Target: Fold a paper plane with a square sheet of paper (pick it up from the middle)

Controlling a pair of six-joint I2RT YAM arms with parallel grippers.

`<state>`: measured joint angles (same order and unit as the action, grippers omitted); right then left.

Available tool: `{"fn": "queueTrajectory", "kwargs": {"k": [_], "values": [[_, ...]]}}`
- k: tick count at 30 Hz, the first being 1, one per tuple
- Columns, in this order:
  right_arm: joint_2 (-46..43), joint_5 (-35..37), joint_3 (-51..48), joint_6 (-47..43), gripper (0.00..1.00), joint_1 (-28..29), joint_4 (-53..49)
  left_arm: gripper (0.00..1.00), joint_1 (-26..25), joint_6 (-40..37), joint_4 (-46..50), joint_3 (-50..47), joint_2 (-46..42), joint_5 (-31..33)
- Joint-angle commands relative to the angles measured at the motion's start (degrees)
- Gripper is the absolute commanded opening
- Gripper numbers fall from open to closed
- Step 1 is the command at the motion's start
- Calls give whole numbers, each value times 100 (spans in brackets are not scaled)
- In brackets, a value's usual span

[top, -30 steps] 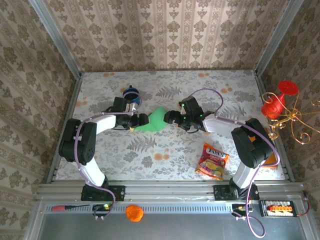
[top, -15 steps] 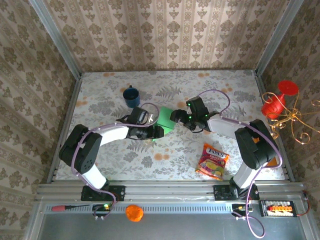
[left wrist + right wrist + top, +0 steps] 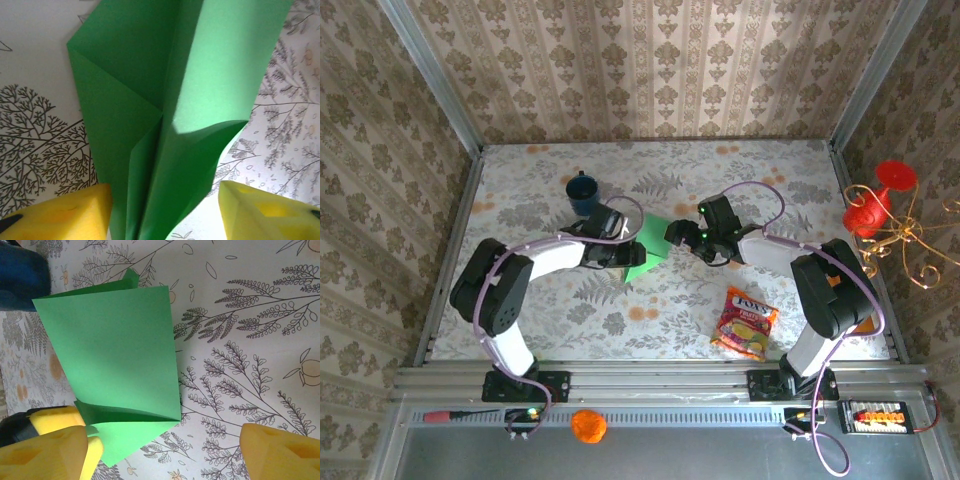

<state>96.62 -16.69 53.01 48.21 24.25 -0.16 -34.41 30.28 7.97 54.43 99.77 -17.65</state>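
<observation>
Snack packet (image 3: 746,322) lies nearest on the tabletop (image 3: 770,185). At mid-tabletop, the part-folded green paper (image 3: 653,248) (flaps raised) sits between the arms. The left gripper (image 3: 626,254) jaws straddle its folded end, apparently unclamped. The right gripper (image 3: 674,234) jaws are spread wide at its opposite edge. Mug (image 3: 583,193) stands beyond.

The green paper sheet (image 3: 653,250) lies partly folded.
</observation>
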Motion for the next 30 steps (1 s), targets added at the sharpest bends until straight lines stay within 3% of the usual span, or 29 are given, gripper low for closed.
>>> {"fn": "queueTrajectory", "kwargs": {"k": [1,13,22,27,30], "values": [[-138,18,-22,45,81,-34,8,55,81,-201,124,138,130,-145],[76,-229,106,57,79,15,32,33,548,83,-478,-269,373,-1000],[357,-395,386,-52,77,255,1,28,666,246,-673,-395,465,-1138],[737,-631,698,-93,64,486,34,24,757,390,-764,-472,503,-1241],[1007,-730,1012,-119,48,601,10,22,756,404,-742,-463,525,-1236]]}}
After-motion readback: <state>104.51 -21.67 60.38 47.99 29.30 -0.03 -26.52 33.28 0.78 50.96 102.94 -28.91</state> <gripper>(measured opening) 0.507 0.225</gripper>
